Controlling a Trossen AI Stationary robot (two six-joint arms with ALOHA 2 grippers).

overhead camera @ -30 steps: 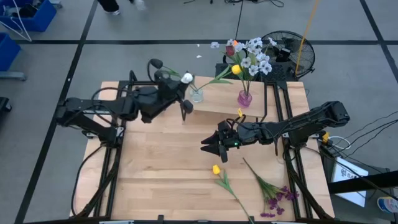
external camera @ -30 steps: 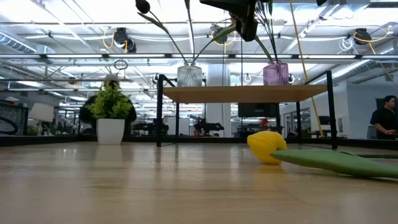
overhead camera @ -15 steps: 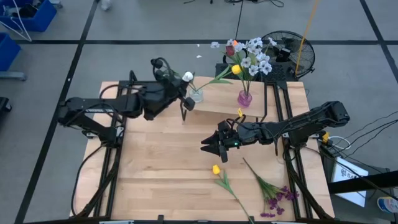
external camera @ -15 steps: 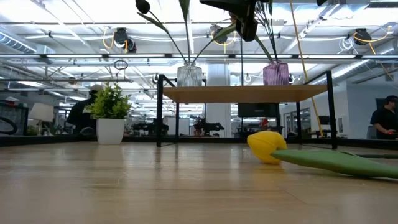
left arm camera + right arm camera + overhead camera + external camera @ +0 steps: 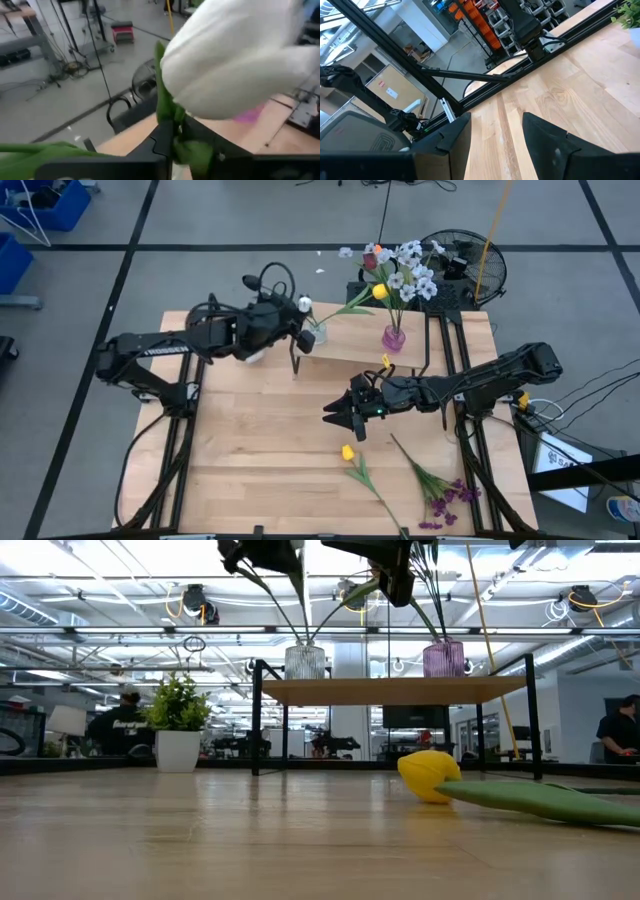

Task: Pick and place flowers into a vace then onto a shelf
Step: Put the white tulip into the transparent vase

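Observation:
My left gripper (image 5: pixel 293 323) hangs over the shelf's (image 5: pixel 350 348) left end, beside the clear vase (image 5: pixel 315 333), shut on a white flower (image 5: pixel 303 305). That vase also holds a dark-headed flower (image 5: pixel 247 281) and a yellow one (image 5: pixel 380 292). A pink vase (image 5: pixel 393 337) with white sprays (image 5: pixel 412 270) stands on the shelf too. A yellow tulip (image 5: pixel 347 451) and purple flowers (image 5: pixel 445 495) lie flat on the table. My right gripper (image 5: pixel 340 415) hovers open above mid-table. My left gripper (image 5: pixel 175 145) pinches the white flower's green stem (image 5: pixel 166 107) just below the white head (image 5: pixel 230 55), between its two fingers, which lie across the stem. The head stands above the fingers, lifted clear. In the low view a stem (image 5: pixel 300 600) runs down into the clear vase (image 5: pixel 305 662).
A small potted plant (image 5: pixel 178 730) stands at the table's far left in the low view. A fan (image 5: pixel 465 265) and a yellow rod sit beyond the far edge. The black shelf legs (image 5: pixel 295 365) rise from the table. Bare wood (image 5: pixel 250 450) lies near left.
My left gripper has come down, carrying the white flower, and now shows at the top of the low view above that vase. A person in the room behind has walked left.

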